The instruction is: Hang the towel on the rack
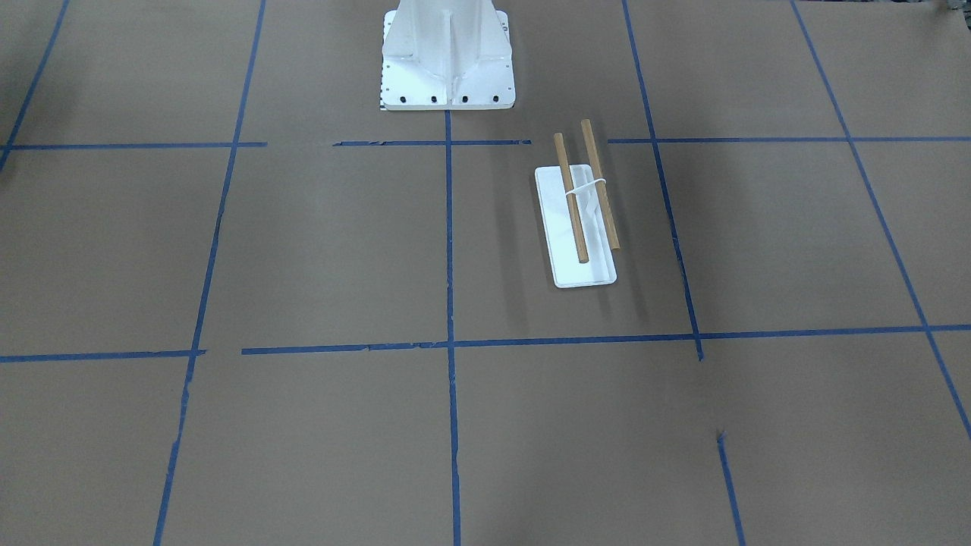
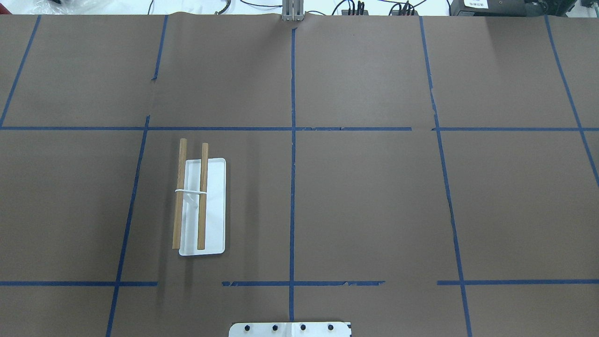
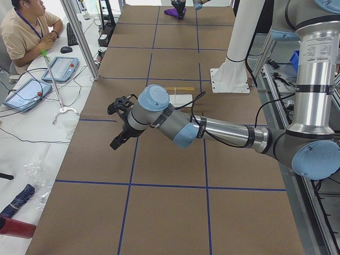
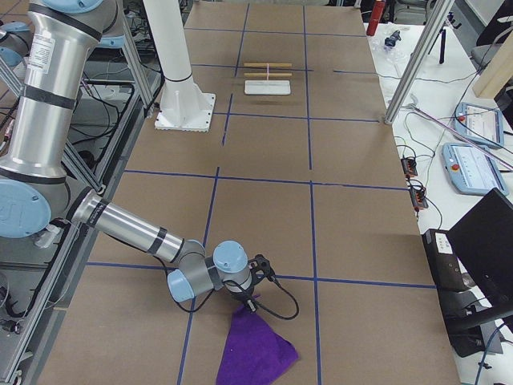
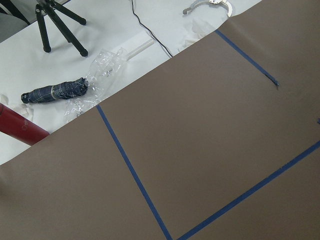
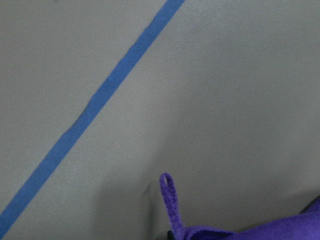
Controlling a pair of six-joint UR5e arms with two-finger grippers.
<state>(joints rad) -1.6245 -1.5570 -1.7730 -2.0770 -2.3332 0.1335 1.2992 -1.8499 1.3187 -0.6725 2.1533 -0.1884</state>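
The rack (image 2: 213,206) is a flat white base with two parallel wooden rods joined by a thin white support. It stands on the robot's left half of the table and also shows in the front-facing view (image 1: 569,250) and far off in the right side view (image 4: 267,84). The purple towel (image 4: 255,351) lies crumpled at the table's right end. My right gripper (image 4: 250,301) is down at the towel's upper edge; it is nearly shut. The right wrist view shows the towel's corner (image 6: 285,227) and its hanging loop (image 6: 170,200). My left gripper (image 3: 118,126) hovers above the table's left end; I cannot tell its state.
The large white bolted pedestal (image 1: 447,61) stands at the robot's side of the table. Blue tape lines (image 2: 292,187) divide the brown table cover. A folded umbrella (image 5: 55,92) and a red cylinder (image 5: 20,127) lie off the table's left end. An operator (image 3: 24,29) sits nearby.
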